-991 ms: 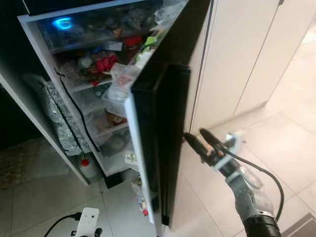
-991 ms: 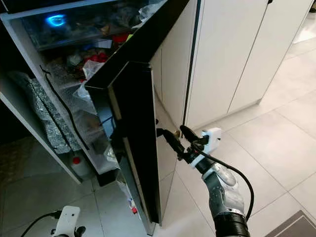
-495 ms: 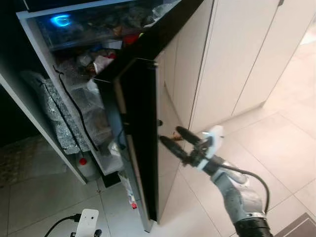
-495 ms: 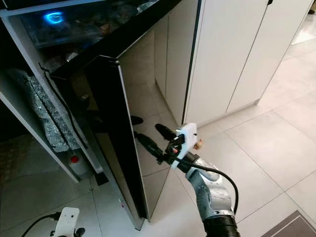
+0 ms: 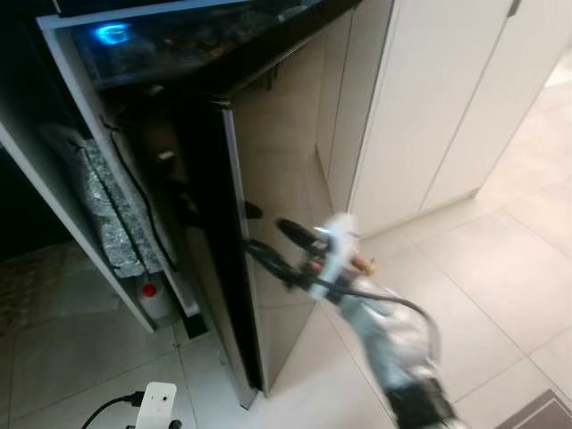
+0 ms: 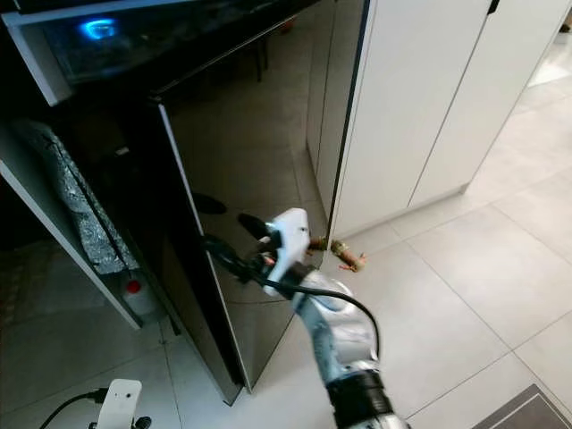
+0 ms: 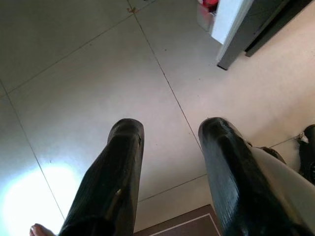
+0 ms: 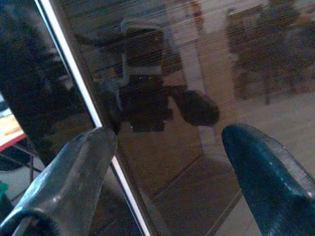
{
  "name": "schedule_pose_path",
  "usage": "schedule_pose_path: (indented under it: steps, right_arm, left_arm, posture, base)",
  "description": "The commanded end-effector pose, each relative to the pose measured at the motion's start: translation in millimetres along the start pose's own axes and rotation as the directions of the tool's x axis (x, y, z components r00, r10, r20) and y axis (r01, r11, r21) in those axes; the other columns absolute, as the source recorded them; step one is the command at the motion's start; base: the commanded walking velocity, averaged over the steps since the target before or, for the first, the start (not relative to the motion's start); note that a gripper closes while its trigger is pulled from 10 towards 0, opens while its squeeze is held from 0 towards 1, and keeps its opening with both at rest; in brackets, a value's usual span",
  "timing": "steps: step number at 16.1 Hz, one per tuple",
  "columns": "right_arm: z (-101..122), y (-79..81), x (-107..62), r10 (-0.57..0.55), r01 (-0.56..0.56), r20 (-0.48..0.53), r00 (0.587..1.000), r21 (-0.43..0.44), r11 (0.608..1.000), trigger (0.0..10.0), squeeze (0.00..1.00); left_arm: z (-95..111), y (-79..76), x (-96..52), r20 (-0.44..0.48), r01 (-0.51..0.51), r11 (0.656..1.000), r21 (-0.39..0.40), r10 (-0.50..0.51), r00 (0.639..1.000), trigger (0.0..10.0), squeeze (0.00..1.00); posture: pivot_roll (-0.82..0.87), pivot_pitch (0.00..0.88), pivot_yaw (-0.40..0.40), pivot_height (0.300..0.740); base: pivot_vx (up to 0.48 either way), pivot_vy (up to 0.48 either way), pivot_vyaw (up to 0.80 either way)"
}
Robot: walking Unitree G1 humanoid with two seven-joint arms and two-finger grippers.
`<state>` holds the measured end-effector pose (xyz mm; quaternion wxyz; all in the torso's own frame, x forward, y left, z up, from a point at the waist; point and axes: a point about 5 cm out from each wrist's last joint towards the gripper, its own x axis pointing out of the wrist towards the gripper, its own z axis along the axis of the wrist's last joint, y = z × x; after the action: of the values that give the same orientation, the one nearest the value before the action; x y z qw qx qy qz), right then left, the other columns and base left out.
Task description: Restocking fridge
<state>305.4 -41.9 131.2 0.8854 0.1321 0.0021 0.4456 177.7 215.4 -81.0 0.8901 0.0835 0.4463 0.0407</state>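
Fridge door (image 6: pixel 250 179): glossy black, swung most of the way toward the cabinet, a narrow gap left at its free edge; the floor and the arm are mirrored in it.
Right gripper (image 6: pixel 228 239): jaws spread apart and gripping nothing, tips against or just off the door's face near its free edge; contact cannot be told.
Right wrist view: the door's pale edge strip (image 8: pixel 93 123) runs between the 2 jaws, close beside 1 finger (image 8: pixel 74 172); the gripper's own reflection (image 8: pixel 147 93) sits just ahead of the jaws.
Fridge interior (image 5: pixel 134 54): beyond the jaws past the door edge, a blue light (image 5: pixel 112 36) glowing at the top; a foil-wrapped bundle (image 5: pixel 103 210) is outside, in the gap beside the fridge.
Red-capped bottle (image 5: pixel 154 299): on the floor at the fridge foot, below and beyond the jaws.
White cabinets (image 6: pixel 420 107): behind the right arm, on the side away from the fridge.
Small brown object (image 6: pixel 344 255): on the tiles just behind the right wrist.
Left gripper (image 7: pixel 167 128): jaws apart and empty, pointed down at bare floor tiles (image 7: pixel 74 73); a red and white object (image 7: pixel 209 10) lies ahead of them by the fridge door's lower corner.
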Motion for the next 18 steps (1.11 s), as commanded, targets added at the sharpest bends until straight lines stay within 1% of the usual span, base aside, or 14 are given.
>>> schedule_pose_path:
  steps: [1,3,4,5,8,12,13,14,17,18]
  right_arm:
    - [-1,3.4,9.0,-0.009,0.008,-0.021,1.000,-0.028,1.000,10.0,0.00]
    - [-1,-3.4,23.4,-0.129,0.127,-0.028,0.991,-0.058,0.990,10.0,0.00]
    - [-2,-3.8,33.0,-0.170,0.168,-0.029,0.985,-0.061,0.984,10.0,0.00]
    - [-2,-4.0,35.9,-0.188,0.185,-0.032,0.982,-0.058,0.981,10.0,0.00]
    - [-2,-4.6,40.9,-0.209,0.207,-0.036,0.977,-0.043,0.977,10.0,0.00]
    - [-1,-6.0,45.7,-0.225,0.224,-0.039,0.974,-0.046,0.974,10.0,0.00]
    - [3,-7.0,50.9,-0.245,0.243,-0.037,0.969,-0.043,0.969,10.0,0.00]
    - [4,-7.1,52.6,-0.251,0.249,-0.037,0.967,-0.043,0.967,10.0,0.00]
    - [7,-6.1,56.4,-0.250,0.248,-0.035,0.968,-0.049,0.968,10.0,0.00]
    - [7,-7.0,55.6,-0.255,0.253,-0.036,0.966,-0.063,0.965,10.0,0.00]
  left_arm:
    - [-5,0.7,-0.9,-0.022,-0.007,1.000,0.007,0.007,1.000,10.0,0.00]
    - [-5,0.2,-0.7,-0.021,-0.007,1.000,0.007,0.007,1.000,10.0,0.00]
    - [-4,-0.6,-0.4,-0.019,-0.008,1.000,0.004,0.008,1.000,10.0,0.00]
    - [-3,-0.7,-0.4,-0.018,-0.008,1.000,0.003,0.008,1.000,10.0,0.00]
    - [-3,-1.4,-0.2,-0.017,-0.007,1.000,0.003,0.007,1.000,10.0,0.00]
    - [-2,-2.4,-0.1,-0.016,-0.005,1.000,0.007,0.005,1.000,10.0,0.00]
    - [-2,-2.8,0.0,-0.015,-0.003,1.000,0.010,0.003,1.000,10.0,0.00]
    - [-1,-2.9,0.1,-0.014,-0.002,1.000,0.010,0.002,1.000,10.0,0.00]
    - [0,-3.3,0.3,-0.012,-0.002,1.000,0.010,0.002,1.000,10.0,0.00]
    - [1,-3.5,0.5,-0.008,-0.004,1.000,0.004,0.004,1.000,10.0,0.00]
  posture:
    - [-0.16,0.000,0.013,0.740]
    - [-0.16,0.000,0.011,0.740]
    - [-0.15,0.000,0.007,0.740]
    - [-0.15,0.000,0.007,0.740]
    - [-0.15,0.000,0.005,0.740]
    - [-0.15,0.000,0.007,0.740]
    - [-0.15,0.000,0.007,0.740]
    - [-0.15,0.000,0.007,0.740]
    - [-0.15,0.000,0.007,0.740]
    - [-0.14,0.000,0.001,0.740]
  base:
    - [0.000,0.000,0.00]
    - [0.000,0.000,0.00]
    - [0.000,0.000,0.00]
    - [0.000,0.000,0.00]
    - [0.000,0.000,0.00]
    - [0.000,0.000,0.00]
    - [0.000,0.000,0.00]
    - [0.000,0.000,0.00]
    - [0.000,0.000,0.00]
    - [0.000,0.000,0.00]
